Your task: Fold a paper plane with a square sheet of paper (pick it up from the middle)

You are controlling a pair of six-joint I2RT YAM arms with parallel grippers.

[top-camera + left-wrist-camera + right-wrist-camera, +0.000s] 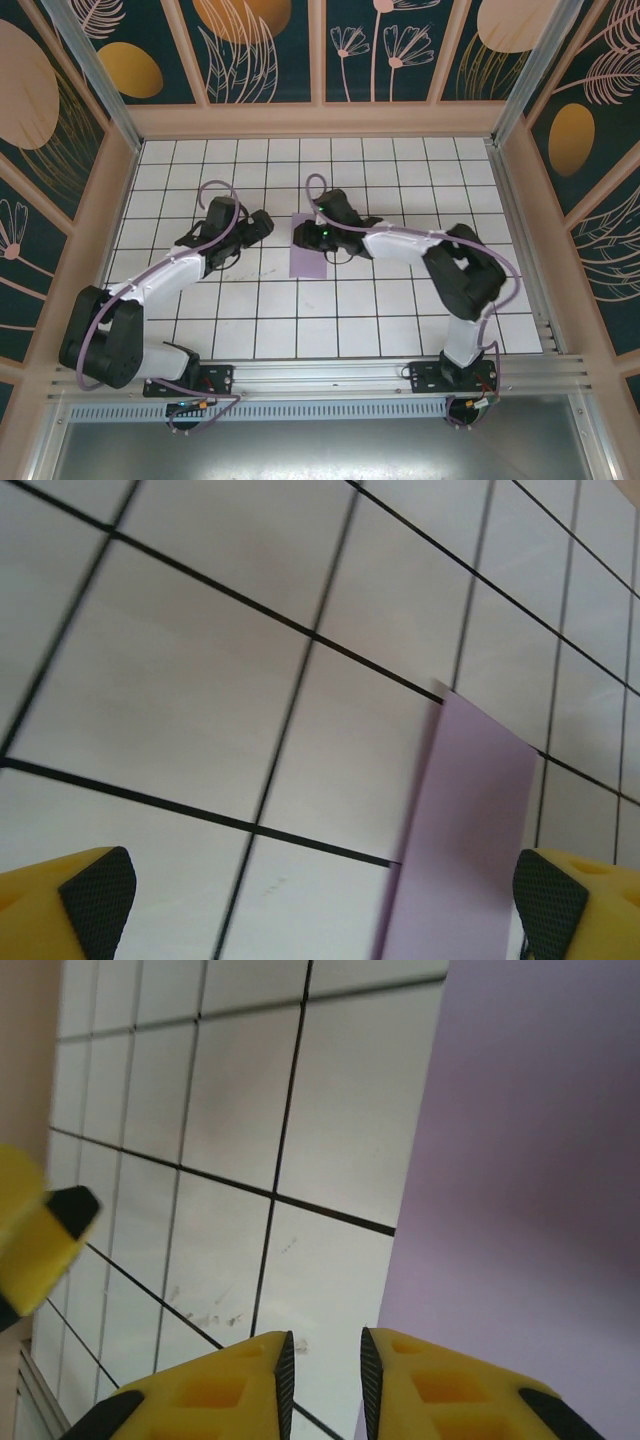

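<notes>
Noted for the square sheet of paper (307, 258): thin lavender paper, matt, smooth, unmarked. For the table (300, 320): white tiled surface with black grid lines, smooth, faint sheen, a few grey scuffs in the right wrist view. For the left gripper (322, 892) and right gripper (325, 1345): yellow moulded plastic, satin finish. Black pads (98, 890), fine-grained and rubbery-looking. For the arms (180, 270): glossy white shells and matt black plastic joints. Smooth lavender sheath on the cables (215, 188). For the rail (330, 372): bare metal, aluminium look. For the frame (320, 120): pale wood look, matt.
</notes>
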